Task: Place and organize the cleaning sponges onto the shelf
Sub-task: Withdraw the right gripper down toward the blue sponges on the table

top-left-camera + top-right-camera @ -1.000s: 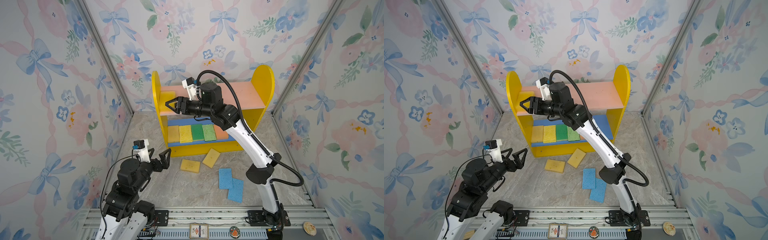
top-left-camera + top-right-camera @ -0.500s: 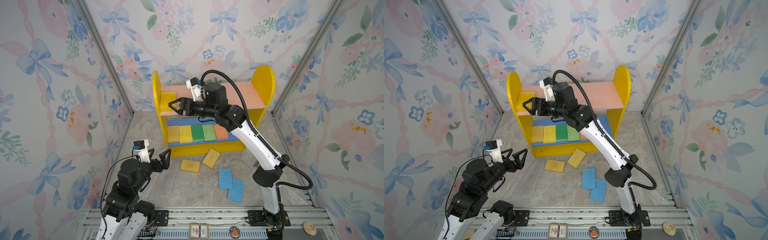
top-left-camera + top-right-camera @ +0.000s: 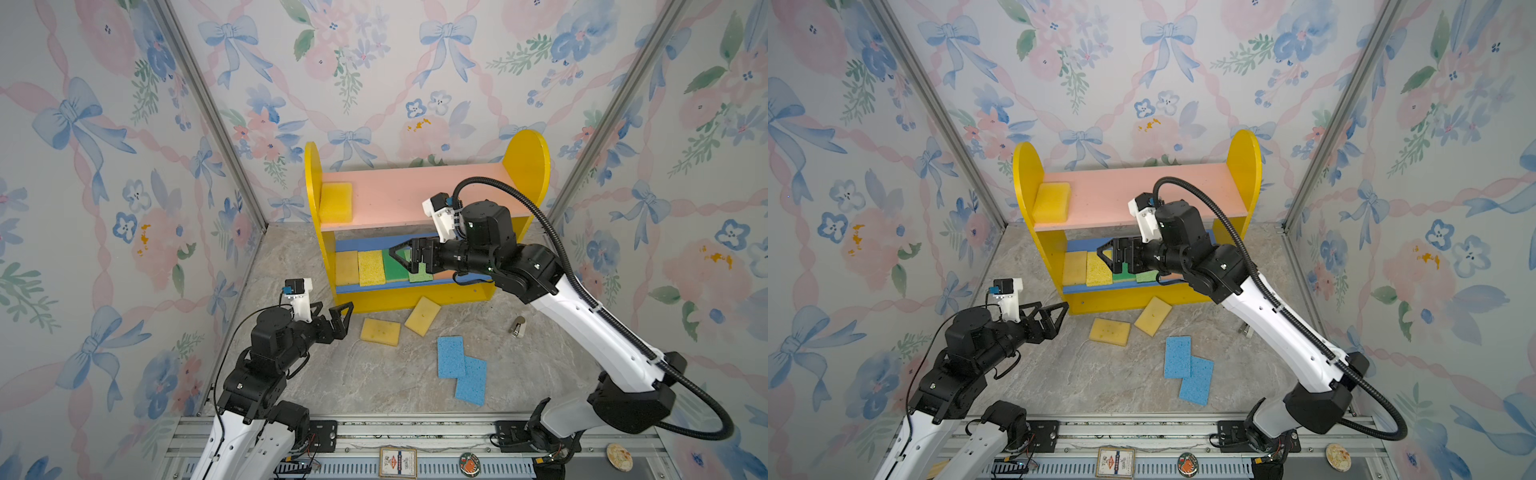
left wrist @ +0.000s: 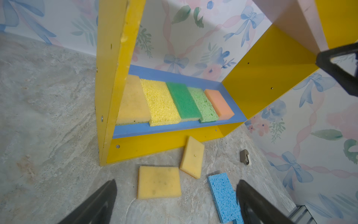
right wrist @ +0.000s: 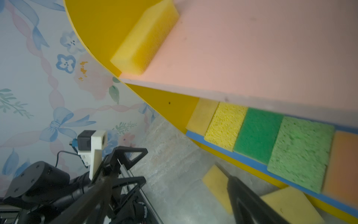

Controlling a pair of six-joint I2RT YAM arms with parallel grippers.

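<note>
My left gripper (image 3: 338,320) hangs wide open over the bench (image 3: 353,386), a little lower than it was a second ago. A thick yellow sponge (image 3: 336,202) lies at the left end of the shelf's (image 3: 525,166) pink board (image 3: 415,195). My right gripper (image 3: 399,257), beside that sponge a second ago, has drawn back before the blue board (image 3: 374,245). It is spread wide and empty. On that board the row of five sponges (image 4: 183,100) runs pale yellow, yellow, dark green, light green, orange. On the bench lie two yellow sponges (image 3: 380,331) and two overlapping blue sponges (image 3: 450,356). The printed card (image 3: 397,462) on the front rail is too small to read.

A small grey object (image 3: 517,326) lies on the marbled floor (image 3: 374,382), floral wallpaper (image 3: 374,83) all around
</note>
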